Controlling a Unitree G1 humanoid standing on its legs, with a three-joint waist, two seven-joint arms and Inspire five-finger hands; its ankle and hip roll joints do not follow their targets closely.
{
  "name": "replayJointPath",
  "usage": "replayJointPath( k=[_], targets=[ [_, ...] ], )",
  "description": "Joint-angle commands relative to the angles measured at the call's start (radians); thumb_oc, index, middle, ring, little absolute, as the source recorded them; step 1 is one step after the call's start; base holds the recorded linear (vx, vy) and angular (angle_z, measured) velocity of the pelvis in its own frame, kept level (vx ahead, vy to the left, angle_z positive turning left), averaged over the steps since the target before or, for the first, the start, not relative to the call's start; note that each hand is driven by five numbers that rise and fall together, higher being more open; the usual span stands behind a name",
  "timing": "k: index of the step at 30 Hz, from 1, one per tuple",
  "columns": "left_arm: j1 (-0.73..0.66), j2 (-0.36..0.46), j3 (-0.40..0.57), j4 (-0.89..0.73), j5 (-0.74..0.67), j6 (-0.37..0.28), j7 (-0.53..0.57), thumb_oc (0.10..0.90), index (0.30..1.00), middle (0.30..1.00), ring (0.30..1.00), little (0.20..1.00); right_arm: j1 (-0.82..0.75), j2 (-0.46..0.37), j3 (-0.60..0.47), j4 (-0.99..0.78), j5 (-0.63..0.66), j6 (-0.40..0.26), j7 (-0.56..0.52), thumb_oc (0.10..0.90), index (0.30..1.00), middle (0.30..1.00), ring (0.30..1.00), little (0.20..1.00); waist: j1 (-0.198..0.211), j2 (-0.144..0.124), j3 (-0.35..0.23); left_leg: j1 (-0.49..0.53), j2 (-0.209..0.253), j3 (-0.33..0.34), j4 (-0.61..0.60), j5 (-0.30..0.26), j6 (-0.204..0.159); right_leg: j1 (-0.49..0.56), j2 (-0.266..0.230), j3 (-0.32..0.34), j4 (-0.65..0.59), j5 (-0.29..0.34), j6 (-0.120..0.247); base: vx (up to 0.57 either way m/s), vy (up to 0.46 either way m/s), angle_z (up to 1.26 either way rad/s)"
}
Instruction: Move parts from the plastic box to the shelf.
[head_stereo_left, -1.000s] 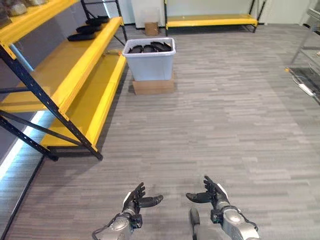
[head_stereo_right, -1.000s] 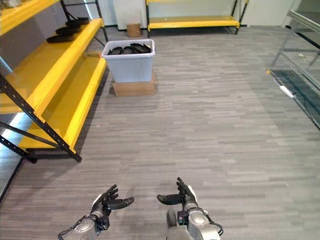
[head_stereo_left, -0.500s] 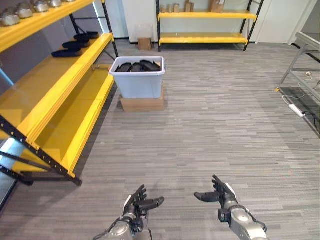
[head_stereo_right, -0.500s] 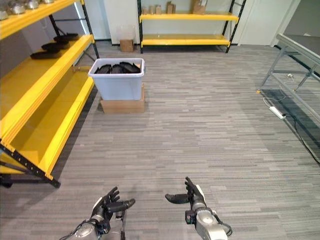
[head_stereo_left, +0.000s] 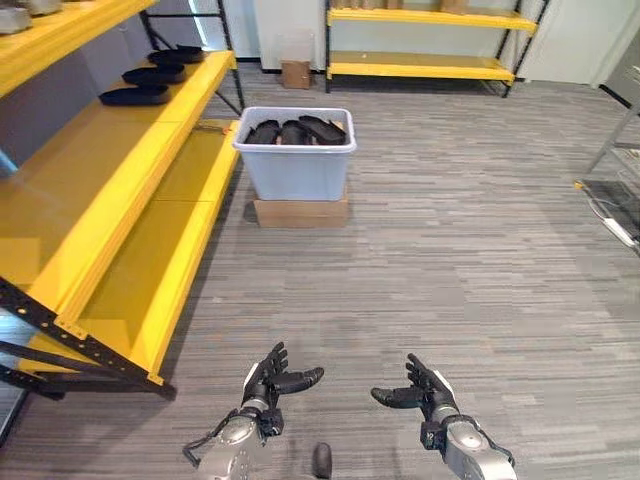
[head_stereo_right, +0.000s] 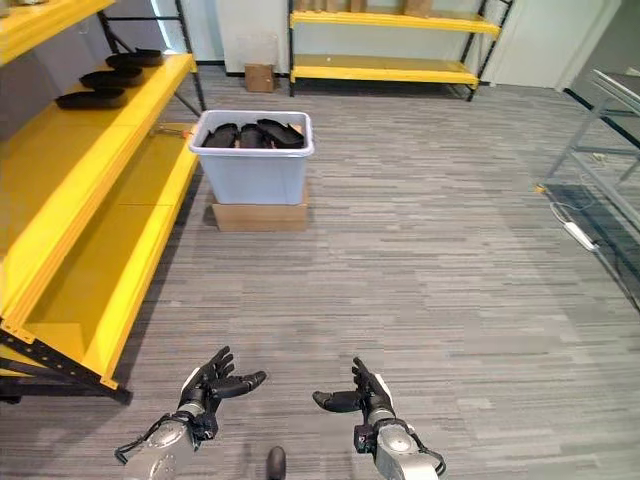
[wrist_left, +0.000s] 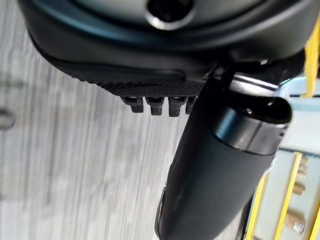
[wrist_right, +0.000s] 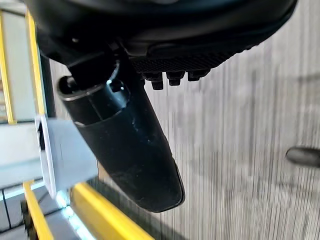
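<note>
A pale plastic box (head_stereo_left: 298, 165) stands on a flat cardboard box ahead on the floor, holding several black parts (head_stereo_left: 296, 131). To its left runs a yellow shelf (head_stereo_left: 120, 150) with three black parts (head_stereo_left: 150, 76) lying on its middle level at the far end. My left hand (head_stereo_left: 268, 384) and right hand (head_stereo_left: 425, 393) hover well above the floor, far short of the box, both open and empty, thumbs pointing inward. In the wrist views the left thumb (wrist_left: 215, 170) and right thumb (wrist_right: 130, 145) stand straight, with nothing held.
A second yellow shelf (head_stereo_left: 430, 40) stands against the far wall, with a small cardboard box (head_stereo_left: 295, 73) on the floor near it. A metal-framed table (head_stereo_right: 610, 150) is at the right. Grey plank floor lies between me and the plastic box.
The camera has shifted, so the shelf and plastic box sit closer and a little to the right. Both hands stay open and well above the floor, slightly closer together.
</note>
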Motion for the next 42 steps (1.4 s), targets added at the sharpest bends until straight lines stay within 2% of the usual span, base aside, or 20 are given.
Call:
replayJointPath(
  k=[1, 2, 3, 5, 6, 12, 14, 17, 18, 21, 23, 25, 26, 28, 30, 31, 33, 35, 39, 42],
  targets=[
    [-0.022, 0.014, -0.013, -0.093, 0.027, -0.059, -0.027, 0.9, 1.0, 1.0, 1.0, 1.0, -0.038, -0.029, -0.015, -0.084, 0.017, -0.077, -0.001, 0.9, 1.0, 1.0, 1.0, 1.0, -0.018, 0.004, -0.019, 0.026, 0.058, 0.004, -0.003, -0.058, -0.069, -0.01, 0.042, -0.066, -0.437, 0.369, -0.017, 0.31, 0.167, 0.35],
    [-0.022, 0.014, -0.012, -0.093, 0.027, -0.059, -0.027, 0.9, 1.0, 1.0, 1.0, 1.0, -0.038, -0.029, -0.015, -0.084, 0.017, -0.078, -0.001, 0.9, 1.0, 1.0, 1.0, 1.0, -0.023, 0.004, -0.013, 0.034, 0.058, -0.001, -0.003, -0.059, -0.069, 0.0, 0.041, -0.072, -0.438, 0.366, -0.018, 0.43, 0.102, 0.1],
    [-0.026, 0.011, -0.016, -0.076, 0.027, -0.057, -0.031, 0.9, 1.0, 1.0, 1.0, 1.0, -0.04, -0.027, -0.015, -0.075, 0.023, -0.078, -0.004, 0.9, 1.0, 1.0, 1.0, 1.0, -0.028, -0.007, -0.018, 0.059, 0.037, -0.004, -0.003, -0.09, -0.074, -0.008, 0.015, -0.12, -0.602, 0.365, -0.022, 0.33, 0.015, 0.15],
    [-0.03, 0.007, -0.014, -0.071, 0.027, -0.055, -0.031, 0.9, 1.0, 1.0, 1.0, 1.0, -0.042, -0.025, -0.017, -0.072, 0.023, -0.077, -0.006, 0.9, 1.0, 1.0, 1.0, 1.0, -0.035, -0.007, -0.009, 0.086, 0.033, -0.01, -0.003, -0.109, -0.078, -0.003, 0.002, -0.151, -0.68, 0.38, -0.017, 0.35, 0.004, 0.4],
    [-0.039, 0.003, -0.006, -0.064, 0.037, -0.054, -0.033, 0.9, 1.0, 1.0, 1.0, 1.0, -0.05, -0.023, -0.024, -0.065, 0.021, -0.076, -0.006, 0.9, 1.0, 1.0, 1.0, 1.0, -0.042, -0.015, -0.01, 0.129, 0.022, -0.01, -0.003, -0.146, -0.086, -0.049, -0.018, -0.209, -0.817, 0.426, 0.007, 0.34, -0.018, 0.24],
    [-0.042, -0.005, 0.003, -0.066, 0.054, -0.06, -0.045, 0.9, 1.0, 1.0, 1.0, 1.0, -0.056, -0.031, -0.028, -0.077, -0.003, -0.07, -0.003, 0.9, 1.0, 1.0, 1.0, 1.0, -0.053, -0.017, -0.007, 0.222, 0.025, -0.011, -0.003, -0.213, -0.097, -0.083, -0.041, -0.248, -0.859, 0.46, 0.036, 0.31, -0.036, 0.06],
    [-0.033, -0.019, -0.001, -0.058, 0.057, -0.06, -0.053, 0.9, 1.0, 1.0, 1.0, 1.0, -0.043, -0.041, -0.028, -0.067, 0.006, -0.074, 0.0, 0.9, 1.0, 1.0, 1.0, 1.0, -0.067, -0.026, -0.039, 0.289, 0.03, -0.04, 0.012, -0.24, -0.107, -0.041, -0.016, -0.188, -0.859, 0.486, 0.02, 0.57, -0.135, 0.4],
    [-0.028, -0.032, 0.0, -0.062, 0.043, -0.065, -0.051, 0.9, 1.0, 1.0, 1.0, 1.0, -0.044, -0.059, -0.024, -0.073, 0.017, -0.079, 0.004, 0.9, 1.0, 1.0, 1.0, 1.0, -0.072, -0.012, -0.051, 0.28, 0.058, -0.05, 0.13, -0.193, -0.143, 0.005, 0.012, -0.182, -0.859, 0.483, -0.005, 0.44, -0.16, 0.6],
    [-0.024, -0.036, 0.005, -0.074, 0.024, -0.069, -0.046, 0.9, 1.0, 1.0, 1.0, 1.0, -0.048, -0.073, -0.021, -0.069, 0.016, -0.08, 0.013, 0.9, 1.0, 1.0, 1.0, 1.0, -0.068, -0.009, -0.053, 0.235, 0.066, -0.058, 0.284, -0.103, -0.182, 0.045, 0.037, -0.175, -0.859, 0.452, -0.033, 0.27, -0.16, 0.01],
    [-0.037, -0.038, 0.003, -0.07, 0.008, -0.072, -0.036, 0.9, 1.0, 1.0, 1.0, 1.0, -0.056, -0.087, -0.019, -0.062, 0.025, -0.083, 0.014, 0.9, 1.0, 1.0, 1.0, 1.0, -0.045, -0.048, -0.02, 0.07, 0.036, -0.084, 0.648, 0.041, -0.232, 0.108, 0.037, -0.143, -0.859, 0.412, -0.074, 0.26, -0.207, -0.31],
    [-0.035, -0.04, 0.002, -0.072, 0.002, -0.071, -0.032, 0.9, 1.0, 1.0, 1.0, 1.0, -0.055, -0.103, -0.023, -0.069, 0.021, -0.079, 0.009, 0.9, 1.0, 1.0, 1.0, 1.0, -0.027, -0.069, 0.002, -0.007, 0.014, -0.071, 0.759, 0.022, -0.208, 0.136, 0.027, -0.124, -0.859, 0.4, -0.088, 0.23, -0.132, -0.22],
    [-0.032, -0.043, 0.001, -0.072, -0.001, -0.069, -0.031, 0.9, 1.0, 1.0, 1.0, 1.0, -0.052, -0.108, -0.023, -0.067, 0.019, -0.078, 0.006, 0.9, 1.0, 1.0, 1.0, 1.0, -0.017, -0.071, 0.008, -0.041, 0.016, -0.053, 0.756, -0.001, -0.189, 0.147, 0.032, -0.113, -0.859, 0.391, -0.093, 0.2, -0.059, -0.41],
    [-0.021, -0.044, -0.001, -0.081, -0.004, -0.064, -0.027, 0.9, 1.0, 1.0, 1.0, 1.0, -0.047, -0.109, -0.027, -0.067, 0.017, -0.076, -0.003, 0.9, 1.0, 1.0, 1.0, 1.0, -0.001, -0.083, 0.01, -0.11, 0.015, -0.033, 0.632, -0.041, -0.154, 0.167, 0.025, -0.093, -0.859, 0.381, -0.089, 0.23, -0.014, -0.5],
    [-0.019, -0.045, 0.0, -0.08, -0.004, -0.064, -0.028, 0.9, 1.0, 1.0, 1.0, 1.0, -0.047, -0.109, -0.027, -0.067, 0.016, -0.076, -0.004, 0.9, 1.0, 1.0, 1.0, 1.0, 0.005, -0.081, 0.013, -0.111, 0.026, -0.024, 0.588, -0.053, -0.146, 0.175, 0.029, -0.086, -0.859, 0.374, -0.088, 0.2, 0.008, -0.33],
    [-0.015, -0.041, -0.001, -0.074, 0.004, -0.065, -0.025, 0.9, 1.0, 1.0, 1.0, 1.0, -0.041, -0.107, -0.031, -0.067, 0.007, -0.077, -0.01, 0.9, 1.0, 1.0, 1.0, 1.0, 0.012, -0.077, -0.001, -0.084, 0.12, -0.015, 0.211, -0.046, -0.135, 0.192, 0.034, -0.072, -0.859, 0.338, -0.071, 0.28, 0.082, -0.27],
    [-0.014, -0.042, -0.001, -0.074, 0.004, -0.065, -0.025, 0.9, 1.0, 1.0, 1.0, 1.0, -0.04, -0.107, -0.031, -0.067, 0.007, -0.077, -0.01, 0.9, 1.0, 1.0, 1.0, 1.0, 0.013, -0.078, 0.003, -0.073, 0.119, -0.014, 0.201, -0.043, -0.135, 0.198, 0.033, -0.072, -0.859, 0.336, -0.071, 0.28, 0.099, -0.19],
    [-0.021, -0.048, 0.002, -0.057, -0.002, -0.069, -0.01, 0.9, 1.0, 1.0, 1.0, 1.0, -0.036, -0.105, -0.039, -0.059, 0.002, -0.077, -0.02, 0.9, 1.0, 1.0, 1.0, 1.0, 0.012, -0.055, -0.006, -0.11, 0.234, -0.012, -0.003, 0.07, -0.19, 0.228, 0.036, -0.064, -0.859, 0.295, -0.065, 0.29, 0.155, -0.01],
    [-0.026, -0.05, 0.006, -0.053, -0.005, -0.073, -0.004, 0.9, 1.0, 1.0, 1.0, 1.0, -0.039, -0.103, -0.036, -0.057, -0.005, -0.078, -0.02, 0.9, 1.0, 1.0, 1.0, 1.0, 0.015, -0.046, -0.01, -0.159, 0.244, -0.041, -0.003, 0.074, -0.213, 0.246, 0.037, -0.052, -0.859, 0.275, -0.061, 0.29, 0.173, 0.02],
    [-0.013, -0.045, 0.008, -0.058, -0.013, -0.077, -0.011, 0.9, 1.0, 1.0, 1.0, 1.0, -0.032, -0.089, -0.034, -0.045, -0.012, -0.072, -0.005, 0.9, 1.0, 1.0, 1.0, 1.0, 0.021, -0.019, -0.041, -0.125, 0.264, -0.019, -0.003, 0.096, -0.237, 0.294, 0.026, -0.031, -0.859, 0.243, -0.052, 0.28, 0.208, -0.35],
    [-0.013, -0.029, 0.0, -0.072, -0.016, -0.079, -0.007, 0.9, 1.0, 1.0, 1.0, 1.0, -0.045, -0.071, -0.028, -0.053, -0.003, -0.072, -0.009, 0.9, 1.0, 1.0, 1.0, 1.0, 0.035, -0.025, -0.054, -0.077, 0.22, 0.018, -0.003, 0.055, -0.199, 0.329, -0.045, -0.024, -0.859, 0.252, -0.018, 0.32, 0.35, -0.25]
  ],
)
